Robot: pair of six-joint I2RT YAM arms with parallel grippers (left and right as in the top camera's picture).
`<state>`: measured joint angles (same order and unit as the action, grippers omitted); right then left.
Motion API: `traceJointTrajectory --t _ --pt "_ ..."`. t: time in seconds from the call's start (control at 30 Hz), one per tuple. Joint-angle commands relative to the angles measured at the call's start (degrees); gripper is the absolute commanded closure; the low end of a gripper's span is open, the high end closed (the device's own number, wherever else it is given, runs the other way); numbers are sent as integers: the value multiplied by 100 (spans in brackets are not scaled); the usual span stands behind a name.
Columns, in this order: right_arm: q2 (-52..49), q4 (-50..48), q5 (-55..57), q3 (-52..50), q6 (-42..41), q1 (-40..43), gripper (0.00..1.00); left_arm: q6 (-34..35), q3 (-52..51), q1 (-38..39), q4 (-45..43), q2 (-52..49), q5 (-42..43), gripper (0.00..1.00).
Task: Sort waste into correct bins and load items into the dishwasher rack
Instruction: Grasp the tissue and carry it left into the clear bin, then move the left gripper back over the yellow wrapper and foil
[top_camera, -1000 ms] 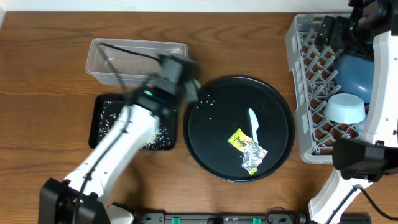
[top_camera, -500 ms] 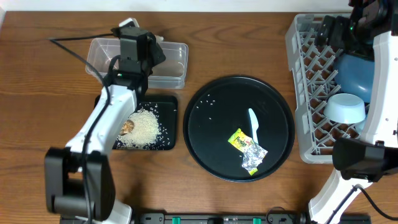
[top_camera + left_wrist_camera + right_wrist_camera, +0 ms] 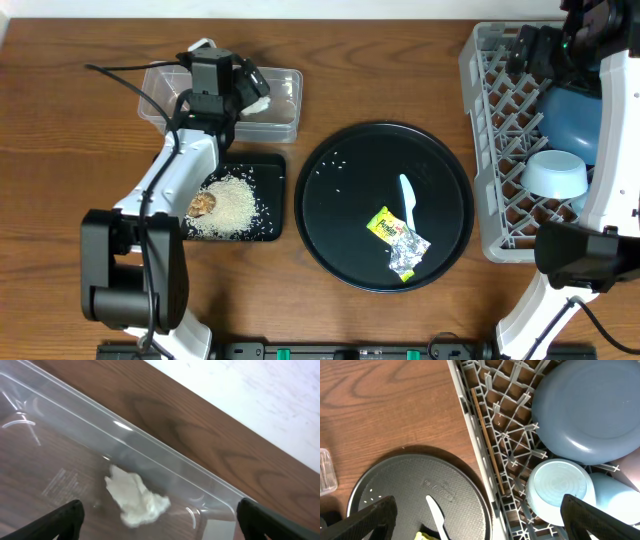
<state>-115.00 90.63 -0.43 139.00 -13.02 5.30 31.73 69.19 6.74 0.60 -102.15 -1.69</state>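
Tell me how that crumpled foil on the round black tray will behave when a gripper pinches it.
The crumpled foil looks thin and light, so it should squash further when pinched. It lies against the yellow wrapper, so that may drag along.

A large round black tray (image 3: 340, 240) is lying flat on the brown wood-grain table (image 3: 60, 180), roughly at its middle.

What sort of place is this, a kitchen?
Most likely a robotics test bench staged as a dish-clearing station, not a real kitchen: a robot arm reaches over a wooden table, a grey dishwasher rack holds a plate, and rice sits in a black tray.
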Motion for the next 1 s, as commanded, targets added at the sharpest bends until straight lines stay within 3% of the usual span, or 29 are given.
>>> traceJointTrajectory --t 0.0,0.13,0.2,0.37,0.47,0.6,0.73,0.8,0.87,0.97 --pt "-42 9 42 4 -66 -44 1 -15 70 -13 151 487 -22 1" --pt "-42 9 42 4 -68 -44 1 -13 70 -7 793 994 170 2" --pt "-42 9 42 4 -68 -44 1 -85 70 -2 1366 1353 940 2" --pt "-42 9 42 4 -66 -46 1 -1117 68 162 2835 1888 2664 2" --pt "-42 9 42 4 -68 -44 0 -1117 33 557 3738 1941 2699 2" --pt "-42 9 42 4 -68 -44 1 -1115 -125 1392 4172 1784 2673 2" --pt "-42 9 42 4 -66 -44 1 -1043 -138 2382 4129 1410 2404 2" --pt "-42 9 42 4 -68 -46 1 -621 -138 2796 3987 1180 1884 2" --pt "-42 9 42 4 -66 -46 1 -229 -138 3093 3803 942 1534 2" --pt "-42 9 42 4 -66 -44 1 -223 -138 3414 3480 553 1534 2"
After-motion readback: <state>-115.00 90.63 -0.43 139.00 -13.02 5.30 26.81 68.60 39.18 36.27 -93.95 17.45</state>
